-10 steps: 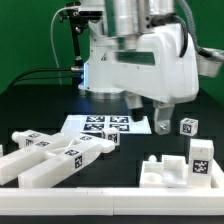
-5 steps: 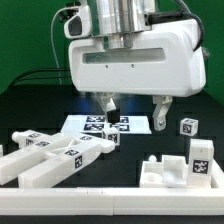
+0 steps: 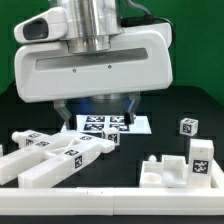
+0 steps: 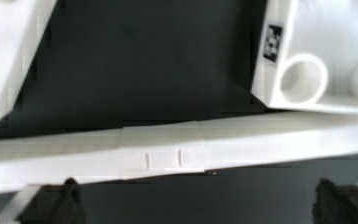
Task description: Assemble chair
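Several loose chair parts [image 3: 60, 158] lie spread on the black table [image 3: 170, 100]. On the exterior view's left, long bars [image 3: 40, 163] lie slanted, side by side and touching, with small square tags on top. On the exterior view's right sits a blocky part [image 3: 165, 173] with a stepped top. A tagged upright piece [image 3: 200, 153] stands at its end, and whether the two are one piece I cannot tell. A small tagged cube [image 3: 187, 126] stands alone behind them. The marker board [image 3: 105, 124] lies flat between the two groups, partly behind the arm. A white rail [image 3: 110, 206] runs along the table's near edge.

The gripper [image 3: 98, 110] hangs above the table's near edge. Its wide white body fills the upper half of the exterior view and leaves both fingers showing below it. The wrist view shows them plainly: two dark fingertips [image 4: 51, 203] stand wide apart with only dark table between them, so the hand is spread and holds nothing.

The wrist view shows the long white rail [image 4: 176, 150] crossing just ahead of the fingertips, with two short seam marks at its middle. Beyond it are a white part with a round hole [image 4: 300, 78], tagged on its side, and a white panel [image 4: 5, 60], with a strip of table between them. Which of the exterior view's pieces these are I cannot tell. Only the exterior view shows the cube and the marker board.
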{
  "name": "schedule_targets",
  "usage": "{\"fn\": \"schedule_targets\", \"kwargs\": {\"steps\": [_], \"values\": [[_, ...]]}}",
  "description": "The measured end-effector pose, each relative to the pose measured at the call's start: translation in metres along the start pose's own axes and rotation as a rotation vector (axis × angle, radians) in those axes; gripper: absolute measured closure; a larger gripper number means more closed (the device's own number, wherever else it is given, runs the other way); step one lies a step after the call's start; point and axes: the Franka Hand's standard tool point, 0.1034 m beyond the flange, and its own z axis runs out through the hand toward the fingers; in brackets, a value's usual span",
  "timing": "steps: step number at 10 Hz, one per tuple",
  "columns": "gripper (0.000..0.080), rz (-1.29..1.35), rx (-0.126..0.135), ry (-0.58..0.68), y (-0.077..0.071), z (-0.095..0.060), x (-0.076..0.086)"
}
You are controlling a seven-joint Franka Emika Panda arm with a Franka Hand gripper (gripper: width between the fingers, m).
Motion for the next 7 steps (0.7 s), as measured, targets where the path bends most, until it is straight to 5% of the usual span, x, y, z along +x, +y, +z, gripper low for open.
{"fn": "schedule_targets", "kwargs": {"steps": [4,6,7], "values": [[0.0151,-0.250,-0.012,-0.007,0.007,0.000,-0.002],[0.0151,-0.445,-0.036,-0.066,0.041,0.007,-0.031],[0.0151,-0.489,-0.045,-0.072,0.047,0.008,-0.037]]}}
